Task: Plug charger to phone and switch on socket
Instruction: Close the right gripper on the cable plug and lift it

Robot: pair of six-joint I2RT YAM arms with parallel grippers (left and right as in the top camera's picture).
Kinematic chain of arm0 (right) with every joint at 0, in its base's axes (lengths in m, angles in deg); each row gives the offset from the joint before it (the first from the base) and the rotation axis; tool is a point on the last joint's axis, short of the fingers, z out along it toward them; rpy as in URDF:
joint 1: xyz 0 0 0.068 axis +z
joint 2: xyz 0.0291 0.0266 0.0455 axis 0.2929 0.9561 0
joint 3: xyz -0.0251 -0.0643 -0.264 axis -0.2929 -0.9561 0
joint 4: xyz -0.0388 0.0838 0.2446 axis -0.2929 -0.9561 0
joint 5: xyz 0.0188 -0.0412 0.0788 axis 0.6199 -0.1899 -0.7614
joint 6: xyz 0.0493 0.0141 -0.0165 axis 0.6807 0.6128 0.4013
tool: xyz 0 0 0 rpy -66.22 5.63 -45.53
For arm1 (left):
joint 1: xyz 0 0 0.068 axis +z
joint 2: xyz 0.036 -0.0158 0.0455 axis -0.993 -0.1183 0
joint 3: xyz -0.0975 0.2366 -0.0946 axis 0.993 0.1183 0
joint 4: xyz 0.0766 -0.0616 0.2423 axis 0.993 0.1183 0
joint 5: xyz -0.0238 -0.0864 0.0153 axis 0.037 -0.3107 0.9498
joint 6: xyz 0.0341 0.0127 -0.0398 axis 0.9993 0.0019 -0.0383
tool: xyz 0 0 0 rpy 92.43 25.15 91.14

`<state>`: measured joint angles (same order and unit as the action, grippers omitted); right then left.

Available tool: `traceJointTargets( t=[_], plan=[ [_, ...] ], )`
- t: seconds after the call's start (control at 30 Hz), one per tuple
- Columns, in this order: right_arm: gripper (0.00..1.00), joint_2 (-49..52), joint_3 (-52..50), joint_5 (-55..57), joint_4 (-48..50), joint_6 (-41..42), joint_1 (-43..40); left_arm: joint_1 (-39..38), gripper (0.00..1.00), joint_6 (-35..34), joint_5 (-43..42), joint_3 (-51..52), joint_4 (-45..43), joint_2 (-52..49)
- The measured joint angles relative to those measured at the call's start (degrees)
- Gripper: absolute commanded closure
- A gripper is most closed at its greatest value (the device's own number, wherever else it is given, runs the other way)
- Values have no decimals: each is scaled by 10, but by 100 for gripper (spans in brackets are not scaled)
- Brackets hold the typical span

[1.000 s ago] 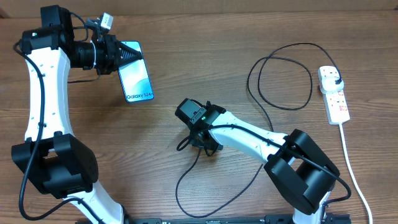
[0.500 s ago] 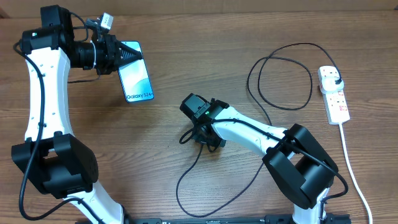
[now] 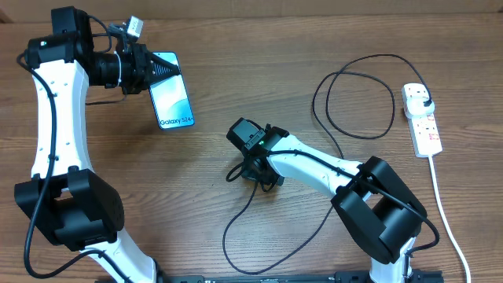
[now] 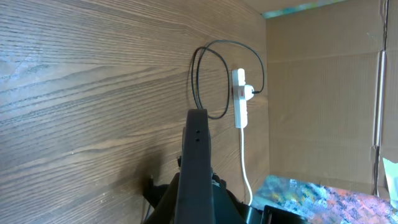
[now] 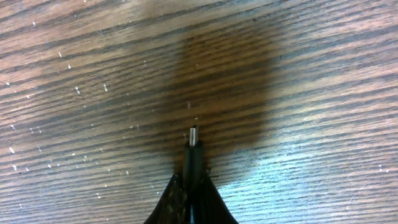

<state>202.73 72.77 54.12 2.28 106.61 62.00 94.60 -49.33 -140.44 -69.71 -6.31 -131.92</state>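
Bare wood lies open across the middle of the table (image 3: 236, 47), between the phone (image 3: 173, 101), held by the left gripper (image 3: 153, 71) near the far-left corner, and the right gripper (image 3: 255, 177) at the centre. The charger (image 3: 385, 55) is your main snag: one loop sprawls toward the near edge under the right arm (image 3: 314, 169), and another lies just left of the socket (image 3: 422, 119). The socket and its white cord (image 3: 444, 212) line the right edge. A cardboard wall (image 4: 323, 93) closes the far edge, and the left arm (image 3: 55, 118) stands along the left edge.

A wood-grain table (image 3: 236, 63) is backed by a brown cardboard wall (image 4: 323, 93).
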Motion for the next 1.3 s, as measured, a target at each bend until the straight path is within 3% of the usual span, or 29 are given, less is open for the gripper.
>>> traceJointTargets(
  t=[0.4,0.6,0.83,0.97,1.3],
  plan=[
    [96,3,16,-71,-4,-43,-32,0,96,1,-28,0,-7,0],
    [96,3,27,-242,113,-122,-83,0,96,1,-106,0,-43,0],
    [96,3,29,-443,279,-156,-146,0,96,0,-170,0,-74,0],
    [96,3,29,-530,354,-158,-175,0,96,-30,-201,1,-159,0],
    [96,3,30,-664,491,-144,-200,0,96,-188,-236,4,-400,0]
  ],
)
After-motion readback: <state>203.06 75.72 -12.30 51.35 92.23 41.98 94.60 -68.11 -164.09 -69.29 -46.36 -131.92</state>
